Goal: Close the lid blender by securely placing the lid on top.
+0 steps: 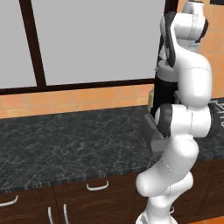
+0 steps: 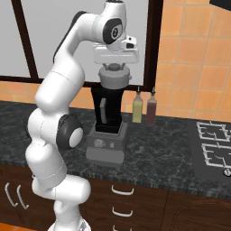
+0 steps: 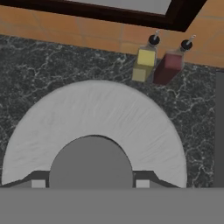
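The low, light grey round lid (image 2: 115,79) was held just over the mouth of the tall near-black blender jar with its boxy grey base (image 2: 107,135), which stood on the dark marbled tabletop (image 2: 167,144) below the window. The white two-finger claw (image 2: 113,66) was directly above the lid, its fingers clamped on the small raised knob at the lid's centre. In the hand view the lid (image 3: 94,127) spread as a wide grey disc around that knob, with a yellow bottle (image 3: 144,64) and a dark red bottle (image 3: 168,68) standing side by side just behind the blender.

Judged from this, the step in hand was seating the lid. To do it well, the lid should be level and centred on the jar while pressed straight down, with no sideways pull that could tip the blender. The claw should let go only once the rim looks even all round, then lift straight up.
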{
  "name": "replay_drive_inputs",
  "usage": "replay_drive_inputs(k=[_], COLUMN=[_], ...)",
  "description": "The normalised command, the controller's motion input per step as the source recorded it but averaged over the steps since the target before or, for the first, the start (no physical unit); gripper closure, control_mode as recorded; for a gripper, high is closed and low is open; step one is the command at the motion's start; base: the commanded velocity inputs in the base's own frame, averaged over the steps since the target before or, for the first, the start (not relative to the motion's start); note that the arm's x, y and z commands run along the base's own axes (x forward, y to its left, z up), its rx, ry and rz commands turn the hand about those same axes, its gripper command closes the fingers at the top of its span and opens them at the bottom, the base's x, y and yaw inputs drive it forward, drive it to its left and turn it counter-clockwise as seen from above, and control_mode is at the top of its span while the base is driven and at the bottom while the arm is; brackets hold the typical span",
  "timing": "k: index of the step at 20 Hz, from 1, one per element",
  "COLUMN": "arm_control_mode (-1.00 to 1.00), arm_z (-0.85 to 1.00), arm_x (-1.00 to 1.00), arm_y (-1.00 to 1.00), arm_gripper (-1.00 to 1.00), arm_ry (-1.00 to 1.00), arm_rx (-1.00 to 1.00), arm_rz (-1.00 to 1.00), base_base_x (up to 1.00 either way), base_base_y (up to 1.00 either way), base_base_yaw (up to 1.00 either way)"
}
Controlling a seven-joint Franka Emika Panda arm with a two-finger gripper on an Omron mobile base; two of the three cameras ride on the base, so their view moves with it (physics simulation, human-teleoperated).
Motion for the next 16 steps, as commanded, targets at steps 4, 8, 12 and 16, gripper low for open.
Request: replay_drive_inputs(k=[4,8,12,16], arm_control_mode=[-1.00,-1.00,-1.00,-1.00], arm_z=[0.00,-0.02,0.00,0.22], arm_x=[-0.20,-0.60,-0.57,-0.09], arm_y=[-0.10,0.17,0.12,0.41], arm_gripper=[1.00,1.00,1.00,1.00], arm_ry=[0.00,0.00,0.01,0.20], arm_rx=[0.01,0.01,0.01,-0.02], arm_rz=[0.00,0.00,0.00,0.00], base_base_x=[0.00,0.00,0.00,0.00], base_base_y=[0.00,0.00,0.00,0.00], base_base_yaw=[0.00,0.00,0.00,0.00])
